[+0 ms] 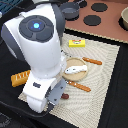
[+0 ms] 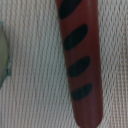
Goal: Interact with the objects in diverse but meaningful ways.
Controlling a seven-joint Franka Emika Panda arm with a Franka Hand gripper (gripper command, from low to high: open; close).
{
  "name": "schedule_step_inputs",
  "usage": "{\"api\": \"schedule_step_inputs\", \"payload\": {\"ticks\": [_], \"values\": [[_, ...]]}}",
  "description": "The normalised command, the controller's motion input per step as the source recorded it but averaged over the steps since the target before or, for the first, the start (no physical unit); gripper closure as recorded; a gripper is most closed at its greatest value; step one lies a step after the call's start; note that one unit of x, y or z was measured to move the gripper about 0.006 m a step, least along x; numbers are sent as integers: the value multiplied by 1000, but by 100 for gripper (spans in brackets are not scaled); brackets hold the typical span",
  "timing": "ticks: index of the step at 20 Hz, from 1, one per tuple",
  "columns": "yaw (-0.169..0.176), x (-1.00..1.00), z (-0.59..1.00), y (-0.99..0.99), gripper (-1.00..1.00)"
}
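Note:
The red-brown sausage (image 2: 79, 60) with dark grill stripes fills the wrist view, lying on the woven mat; only its end (image 1: 65, 96) shows in the exterior view. My gripper (image 1: 58, 97) hangs low right over it, and its fingers are hidden, so I cannot tell its state. The white fish (image 1: 75, 69) lies on the tan plate (image 1: 83, 75), whose rim (image 2: 3, 52) shows in the wrist view. One orange-handled piece of cutlery (image 1: 80, 86) lies beside the plate, another (image 1: 93, 61) behind it. The yellow red-labelled block (image 1: 77, 43) is farther back. The orange bread loaf (image 1: 20, 77) lies at the exterior view's left.
The beige mat (image 1: 102, 85) covers the dark table. A toy stove with black burners (image 1: 92, 20) stands at the back, with a grey pot (image 1: 70, 10) on it. Another pot (image 1: 124, 17) is at the far right edge. My arm's body blocks the exterior view's left centre.

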Motion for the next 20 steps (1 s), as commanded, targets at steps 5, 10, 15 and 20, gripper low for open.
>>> {"api": "schedule_step_inputs", "payload": {"ticks": [5, 10, 15, 20], "values": [[0, 70, -246, -127, 100], [0, 72, -229, -103, 100], [0, 151, -161, -62, 100], [1, 421, 574, 303, 100]]}}
